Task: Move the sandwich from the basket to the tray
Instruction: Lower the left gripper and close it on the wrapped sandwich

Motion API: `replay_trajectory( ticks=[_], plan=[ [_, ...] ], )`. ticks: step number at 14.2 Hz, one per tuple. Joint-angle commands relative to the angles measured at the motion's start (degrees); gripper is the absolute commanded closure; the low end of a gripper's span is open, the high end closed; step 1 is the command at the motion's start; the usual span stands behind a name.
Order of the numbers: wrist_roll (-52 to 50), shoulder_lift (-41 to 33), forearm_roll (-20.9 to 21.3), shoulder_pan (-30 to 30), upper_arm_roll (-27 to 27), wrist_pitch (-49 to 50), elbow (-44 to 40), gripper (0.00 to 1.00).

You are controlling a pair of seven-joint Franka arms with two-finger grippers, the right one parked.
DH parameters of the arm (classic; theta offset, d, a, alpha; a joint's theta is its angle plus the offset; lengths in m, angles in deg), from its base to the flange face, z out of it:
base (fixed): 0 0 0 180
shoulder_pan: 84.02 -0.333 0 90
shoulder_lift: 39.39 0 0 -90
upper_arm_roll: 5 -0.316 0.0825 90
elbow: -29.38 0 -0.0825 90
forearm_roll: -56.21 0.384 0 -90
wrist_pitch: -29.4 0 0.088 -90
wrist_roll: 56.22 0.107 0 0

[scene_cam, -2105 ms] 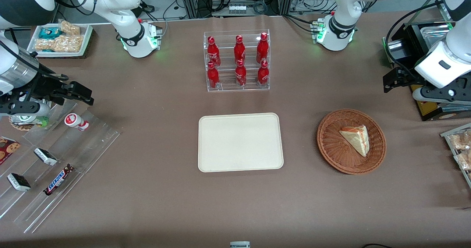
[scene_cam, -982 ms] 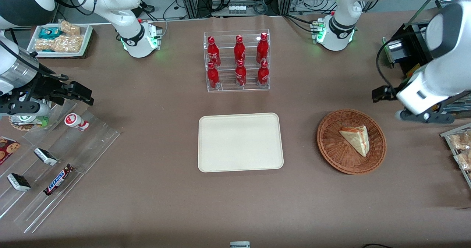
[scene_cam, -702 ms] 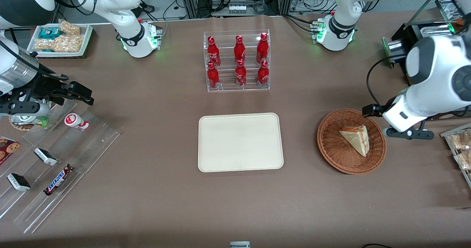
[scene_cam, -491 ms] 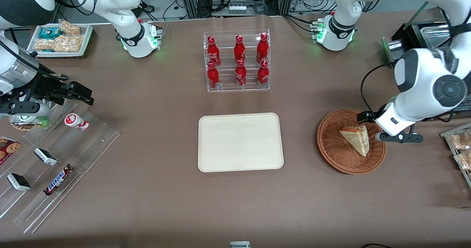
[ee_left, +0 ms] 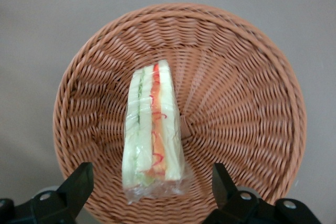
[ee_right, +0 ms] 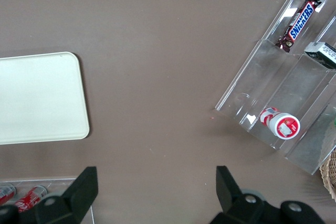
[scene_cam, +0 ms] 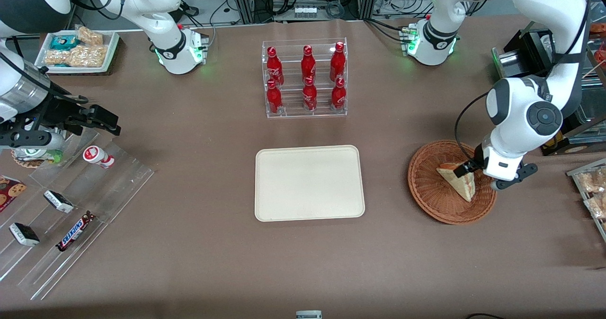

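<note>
A table covered in brown material carries everything. A cream tray lies flat near its middle. A round wicker basket rests on the table beside the tray, toward the working arm's end; the gripper is held above the basket, fingers spread wide apart. A clear rack of red bottles stands farther from the front camera than the tray. Clear stepped racks holding snack bars are set toward the parked arm's end. A white tray of snacks sits at that same end, farther from the camera. Two arm bases are mounted on the table, flanking the bottle rack.
</note>
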Motion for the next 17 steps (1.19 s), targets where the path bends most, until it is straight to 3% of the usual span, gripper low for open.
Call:
replay_trajectory(
  ticks=[1, 3, 4, 5, 7, 8, 10, 14, 17],
  plan=[
    [-10.44, 1.28, 0.62, -0.10, 0.19, -2.07, 1.19, 0.00],
    [-11.42, 2.78, 0.18, -0.18, 0.10, -3.12, 0.93, 0.01],
    [-13.60, 3.48, 0.00, -0.36, -0.07, -4.61, 0.93, 0.07],
    [-17.10, 4.36, 0.00, -0.45, -0.16, -5.58, 0.93, 0.21],
    [-20.74, 5.15, 0.44, -0.36, -0.16, -6.03, 0.93, 0.73],
    [-20.74, 4.98, 0.44, -0.36, -0.16, -5.59, 0.75, 0.89],
    [-20.48, 3.85, 0.44, -0.18, -0.16, -4.11, -0.82, 0.92],
    [-19.17, 4.10, 0.27, 1.48, 1.59, 14.85, -14.33, 0.94],
    [-18.72, 5.07, -0.44, 5.86, 3.17, 16.39, -17.35, 0.95]
  ],
)
